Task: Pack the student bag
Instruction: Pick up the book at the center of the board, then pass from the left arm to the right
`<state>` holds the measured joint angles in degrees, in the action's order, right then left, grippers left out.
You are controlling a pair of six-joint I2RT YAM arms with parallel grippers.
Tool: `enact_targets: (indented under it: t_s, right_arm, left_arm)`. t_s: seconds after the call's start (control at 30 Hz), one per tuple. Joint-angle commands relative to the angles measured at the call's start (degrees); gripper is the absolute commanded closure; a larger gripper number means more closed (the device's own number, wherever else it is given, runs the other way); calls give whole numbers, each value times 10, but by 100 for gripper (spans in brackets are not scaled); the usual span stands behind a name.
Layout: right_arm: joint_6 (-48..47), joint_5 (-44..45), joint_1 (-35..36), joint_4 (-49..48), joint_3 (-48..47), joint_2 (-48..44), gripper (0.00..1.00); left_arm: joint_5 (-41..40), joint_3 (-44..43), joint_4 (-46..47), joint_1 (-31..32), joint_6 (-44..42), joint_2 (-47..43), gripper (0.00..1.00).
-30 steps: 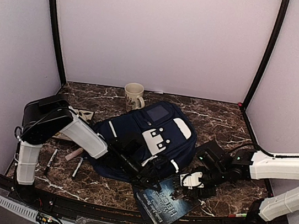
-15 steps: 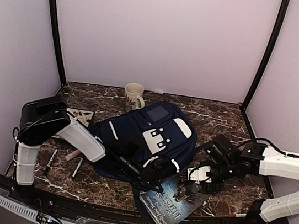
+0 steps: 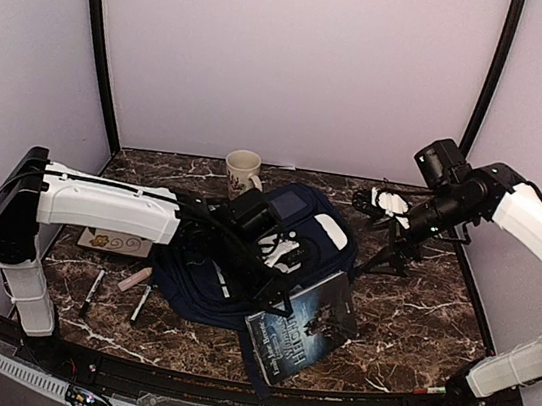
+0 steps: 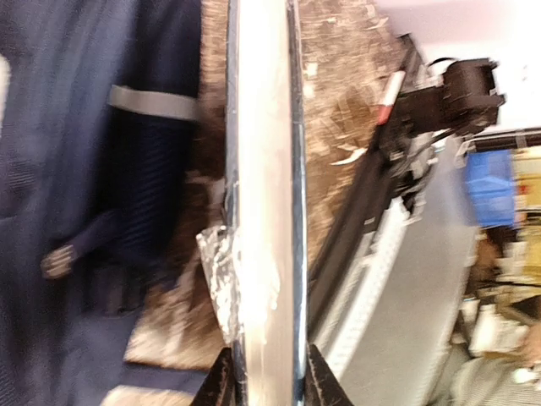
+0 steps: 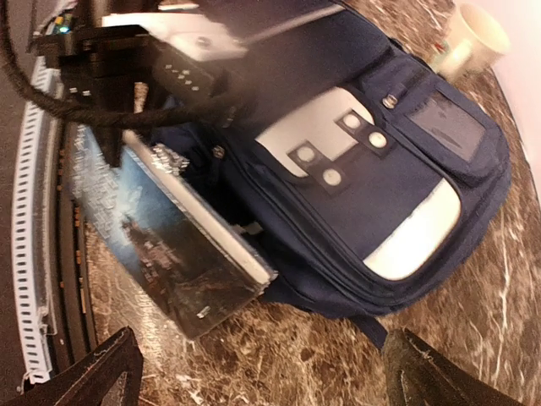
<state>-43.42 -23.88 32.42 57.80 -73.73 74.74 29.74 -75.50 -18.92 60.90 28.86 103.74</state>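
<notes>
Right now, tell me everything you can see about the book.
The book has a dark bluish picture cover with pale lettering and white page edges. It is closed and tilted, at the near side of the student bag. The left tool is clamped on one edge, holding it.

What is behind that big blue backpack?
A cream mug stands on the marble table just behind the student bag, toward its left corner. The mug's base is covered by the bag and the left arm.
</notes>
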Motion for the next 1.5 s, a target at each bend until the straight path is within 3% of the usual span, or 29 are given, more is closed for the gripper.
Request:
enact_targets:
  t_s: [0.0,0.13,0.27,0.57,0.9,1.07,1.13,1.27,1.47]
  right_arm:
    - [-109,-157,-9,138,-70,67,1]
    - [-134,-160,-6,127,-78,101,11]
    - [-117,-154,0,56,-68,118,13]
    - [-101,-145,58,25,-66,206,20]
    - [-94,-139,83,49,-71,244,52]
    - [-88,-135,85,54,-72,253,58]
    - [-79,-138,84,47,-70,254,67]
    - [-71,-155,83,55,-75,251,88]
    - [-89,-243,16,125,-120,223,97]
  left_arm:
    - [-83,-50,-153,-2,-148,-60,100]
    - [-127,-81,-192,2,-220,-62,100]
    - [-152,-70,-182,4,-271,-70,100]
    - [-218,-55,-132,16,-305,-98,100]
    - [-266,19,-39,17,-309,-145,100]
    - [-283,63,18,16,-307,-172,99]
    - [-290,75,33,16,-305,-179,90]
    - [-317,94,51,16,-296,-196,62]
    - [-411,117,105,14,-260,-269,24]
